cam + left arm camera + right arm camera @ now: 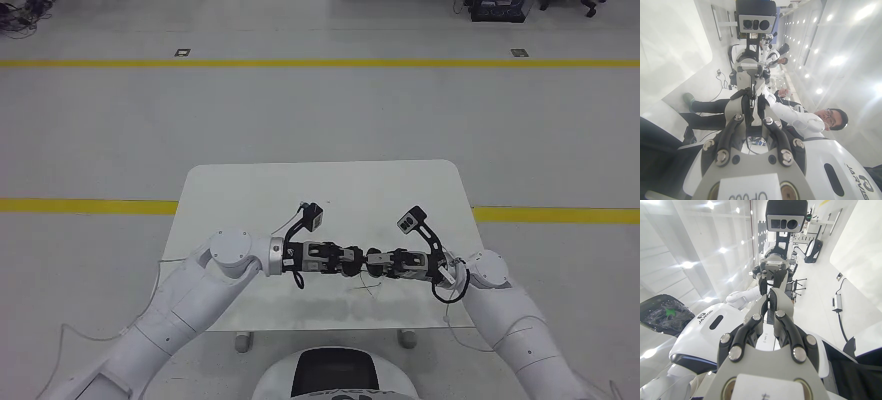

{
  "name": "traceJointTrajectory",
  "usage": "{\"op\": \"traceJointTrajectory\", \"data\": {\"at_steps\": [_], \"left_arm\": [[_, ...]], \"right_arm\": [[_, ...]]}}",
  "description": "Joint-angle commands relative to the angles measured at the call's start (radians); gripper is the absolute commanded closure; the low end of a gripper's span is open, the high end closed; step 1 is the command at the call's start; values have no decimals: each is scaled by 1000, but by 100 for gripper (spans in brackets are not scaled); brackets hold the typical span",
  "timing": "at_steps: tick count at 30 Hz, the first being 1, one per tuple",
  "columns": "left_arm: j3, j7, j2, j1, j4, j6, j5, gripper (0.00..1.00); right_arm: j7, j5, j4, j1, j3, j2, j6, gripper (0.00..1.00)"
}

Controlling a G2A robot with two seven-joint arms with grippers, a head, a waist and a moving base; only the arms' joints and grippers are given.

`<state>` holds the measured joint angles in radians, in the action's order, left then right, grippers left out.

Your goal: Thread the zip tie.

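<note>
My two grippers meet tip to tip above the front half of the white table (300, 190). The left gripper (352, 258) comes in from the left and the right gripper (375, 262) from the right. The zip tie (748, 140) is a thin black strand running back between the left gripper's (753, 98) dark-padded fingers, which are closed on it. In the right wrist view the right gripper (770, 294) has its fingers pressed together on the thin black zip tie (769, 283), which leads straight into the facing left gripper (770, 274). The tie's head is hidden between the pads.
The table's front edge (330, 328) lies just below the grippers, and the rest of the tabletop stretches away behind them. Yellow floor lines (80, 205) run past the table. A power brick with its cable (836, 303) lies on the floor.
</note>
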<state>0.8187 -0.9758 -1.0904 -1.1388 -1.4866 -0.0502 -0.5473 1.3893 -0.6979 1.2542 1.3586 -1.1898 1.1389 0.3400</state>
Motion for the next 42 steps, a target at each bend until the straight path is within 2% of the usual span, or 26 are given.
{"op": "traceJointTrajectory", "data": {"at_steps": [1,10,19,21,28,29,30,42], "left_arm": [[-1,0,0,1,1,-1,-2,90],[-9,1,-1,5,8,-6,-6,97],[-13,3,-1,8,11,-7,-9,96],[-13,3,-1,8,11,-7,-10,100],[-15,-2,-1,10,14,-11,-14,100],[-15,-2,0,10,14,-11,-14,100],[-15,-2,0,10,15,-12,-14,100],[2,13,8,2,7,-14,-5,100]], "right_arm": [[0,0,0,1,-1,0,0,100],[0,2,1,1,-1,2,0,100],[0,1,1,1,1,5,0,100],[-1,2,1,1,1,5,0,100],[-3,4,1,2,-1,6,0,99],[-4,4,1,3,-2,6,0,54],[-8,5,-1,4,-4,5,0,0],[-5,22,10,23,-88,-19,-11,0]]}}
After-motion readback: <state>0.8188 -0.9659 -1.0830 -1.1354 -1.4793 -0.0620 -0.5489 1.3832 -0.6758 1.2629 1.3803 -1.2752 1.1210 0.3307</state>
